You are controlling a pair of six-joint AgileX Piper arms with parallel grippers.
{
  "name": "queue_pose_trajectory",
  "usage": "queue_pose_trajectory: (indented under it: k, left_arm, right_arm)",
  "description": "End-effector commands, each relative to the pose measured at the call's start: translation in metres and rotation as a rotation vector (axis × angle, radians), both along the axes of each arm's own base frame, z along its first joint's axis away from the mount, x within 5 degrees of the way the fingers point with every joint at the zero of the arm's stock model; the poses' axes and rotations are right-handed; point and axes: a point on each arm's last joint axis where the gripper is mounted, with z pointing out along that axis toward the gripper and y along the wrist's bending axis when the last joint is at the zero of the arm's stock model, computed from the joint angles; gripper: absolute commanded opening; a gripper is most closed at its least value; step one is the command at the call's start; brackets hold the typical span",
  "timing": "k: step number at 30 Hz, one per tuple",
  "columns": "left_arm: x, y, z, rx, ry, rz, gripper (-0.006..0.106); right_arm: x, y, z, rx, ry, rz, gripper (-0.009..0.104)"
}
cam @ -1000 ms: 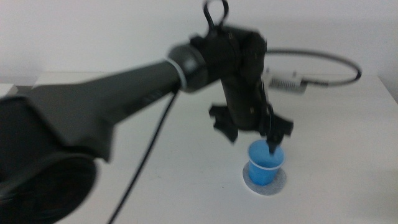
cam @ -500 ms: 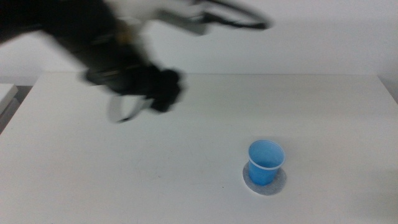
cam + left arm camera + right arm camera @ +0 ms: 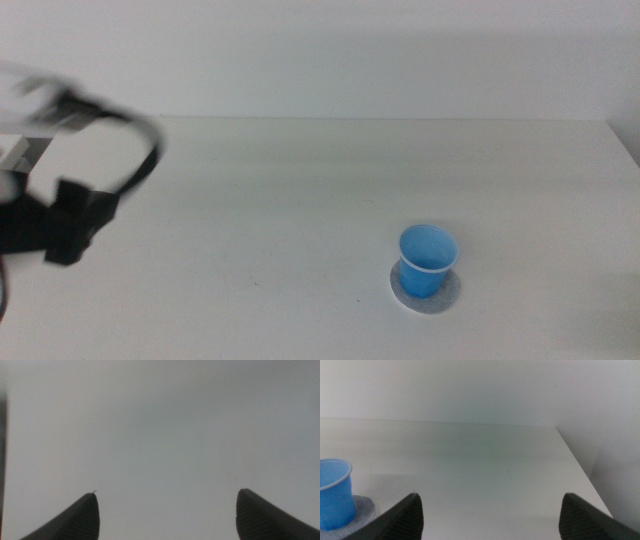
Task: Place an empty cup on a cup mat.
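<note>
The blue cup [image 3: 428, 259] stands upright on the round speckled grey cup mat [image 3: 447, 294], right of the table's middle. Both also show in the right wrist view, the cup [image 3: 334, 492] on the mat [image 3: 362, 508]. My left arm is a dark blur at the far left edge of the middle view. Its gripper [image 3: 165, 510] shows in the left wrist view, jaws wide apart and empty over bare grey surface. My right gripper [image 3: 492, 512] is open and empty, low over the table to the right of the cup; it is out of the middle view.
The white table [image 3: 330, 190] runs to a back edge against a pale wall. Its right edge [image 3: 580, 475] shows in the right wrist view. A pale object [image 3: 12, 150] sits at the far left edge.
My left arm has let go of the cup on the mat and swung away fast to the far left. The cup and mat have stayed in place.
</note>
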Motion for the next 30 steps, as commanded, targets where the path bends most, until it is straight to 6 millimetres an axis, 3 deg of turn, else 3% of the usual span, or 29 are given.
queue_pose_trajectory:
  k: [1,8,16,30]
  left_arm:
    - [-0.017,0.010,-0.011,-0.064,-0.199,0.006,0.094]
    - [-0.062,0.031,-0.071,-0.156,-0.489,0.137,0.094]
    - [-0.089,0.038,-0.128,-0.167,-0.673,0.190,0.094]
    - [-0.094,0.040,-0.128,-0.110,-0.721,0.178,0.094]
  right_arm:
    - [0.000,0.000,0.000,-0.010,-0.008,0.002,0.093]
    - [0.000,0.000,0.000,-0.010,-0.008,0.002,0.093]
    - [0.000,0.000,0.000,-0.010,-0.008,0.002,0.093]
    - [0.000,0.000,0.000,-0.010,-0.008,0.002,0.093]
